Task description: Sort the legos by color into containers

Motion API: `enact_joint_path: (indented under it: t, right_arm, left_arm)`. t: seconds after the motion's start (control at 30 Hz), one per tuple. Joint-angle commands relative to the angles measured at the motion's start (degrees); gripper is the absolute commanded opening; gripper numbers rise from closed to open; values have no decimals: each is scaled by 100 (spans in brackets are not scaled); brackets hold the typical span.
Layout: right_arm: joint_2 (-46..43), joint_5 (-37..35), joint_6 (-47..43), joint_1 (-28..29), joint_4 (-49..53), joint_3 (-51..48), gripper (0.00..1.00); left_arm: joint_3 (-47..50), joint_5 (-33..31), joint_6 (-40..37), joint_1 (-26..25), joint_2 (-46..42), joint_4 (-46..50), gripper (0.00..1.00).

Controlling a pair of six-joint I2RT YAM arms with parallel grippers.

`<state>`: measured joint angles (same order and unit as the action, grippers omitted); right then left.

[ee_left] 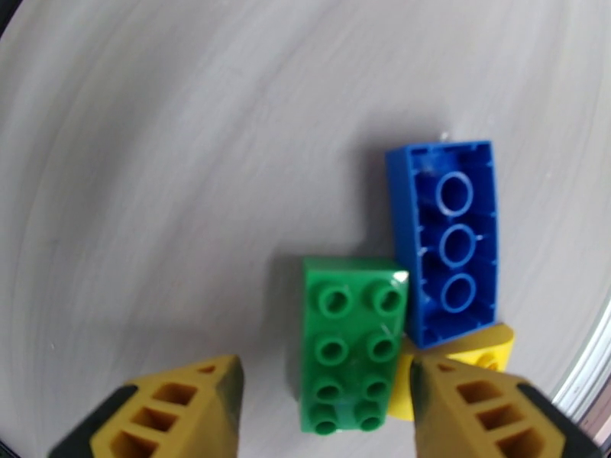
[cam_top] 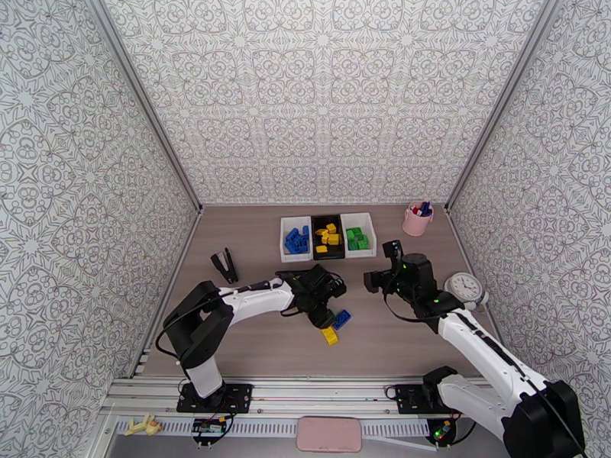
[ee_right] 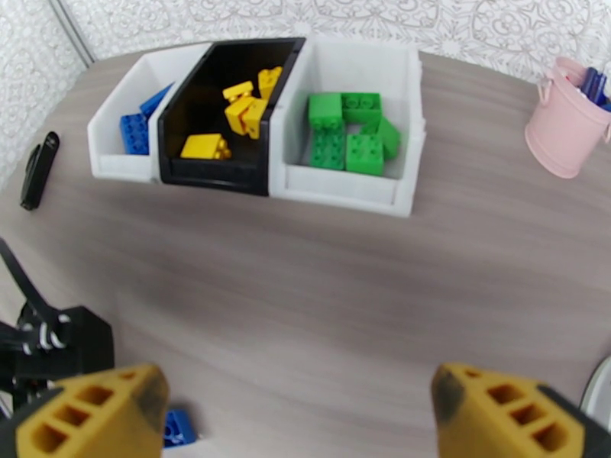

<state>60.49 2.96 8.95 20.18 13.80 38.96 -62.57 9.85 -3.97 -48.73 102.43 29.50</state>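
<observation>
Three loose legos lie together on the table: a green brick [ee_left: 351, 353] studs up, a blue brick [ee_left: 450, 238] [cam_top: 342, 318] on its back, and a yellow brick [ee_left: 477, 353] [cam_top: 330, 335] partly behind one finger. My left gripper [ee_left: 328, 410] [cam_top: 319, 308] is open and straddles the green brick, with a gap on its left side. The containers stand side by side at the back: a white bin [cam_top: 285, 240] [ee_right: 107, 139] with blue legos, a black bin [cam_top: 328, 255] [ee_right: 218, 177] with yellow ones, and a white bin [cam_top: 370, 232] [ee_right: 344, 196] with green ones. My right gripper [ee_right: 305, 421] [cam_top: 379, 266] is open, with nothing between its fingers, in front of the bins.
A black stapler [cam_top: 224, 265] [ee_right: 38, 169] lies left of the bins. A pink pen cup [cam_top: 417, 219] [ee_right: 569, 120] stands at the back right, and a round white clock [cam_top: 464, 288] sits near the right wall. Bare table stretches between the bins and my right gripper.
</observation>
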Motion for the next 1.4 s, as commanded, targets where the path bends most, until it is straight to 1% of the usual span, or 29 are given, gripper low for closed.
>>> enact_joint_path:
  t: [0.0,0.23,0.3,0.33,0.4,0.6,0.7,0.73,0.8,0.87,0.93,1.17,1.23,1.37]
  right_arm:
    - [72,-83,-74,-9,-98,-48,94]
    - [163,-59,-88,-8,-144,-3,94]
    - [173,-59,-86,-7,-144,6,94]
    - [173,-47,-91,-8,-141,10,94]
    - [156,-33,-78,-6,-133,27,94]
    - [23,-12,-53,-6,-62,44,94]
    - [-120,-15,-8,-6,-72,15,94]
    - [-176,-23,14,-10,-85,-6,94]
    - [-253,-38,57,-6,-130,-42,94]
    - [-323,-83,129,-6,-173,-81,94]
    - [-384,-122,186,-6,-199,-115,94]
    - [-617,-239,358,-10,-294,-247,94]
    - [-648,-220,400,-6,-290,-273,94]
    - [-652,-189,467,-6,-342,-312,94]
  left_arm:
    - [-88,-209,-187,-53,109,131,61]
    - [-164,-340,-217,-102,241,173,59]
    - [-187,-390,-212,-126,284,179,57]
    - [-199,-394,-203,-123,285,179,52]
    - [-207,-389,-192,-129,260,162,45]
    - [-133,-423,-147,-127,-37,-80,42]
    - [102,-430,-47,-96,-400,-716,40]
    - [184,-432,57,-61,-502,-999,36]
    - [272,-435,291,9,-637,-1501,34]
    - [313,-468,456,71,-713,-2037,38]
    - [274,-469,596,146,-696,-2489,38]
    - [-290,-688,1065,533,-122,-3762,33]
    - [-574,-682,1196,625,140,-4004,33]
    - [-1300,-650,1214,771,803,-4260,32]
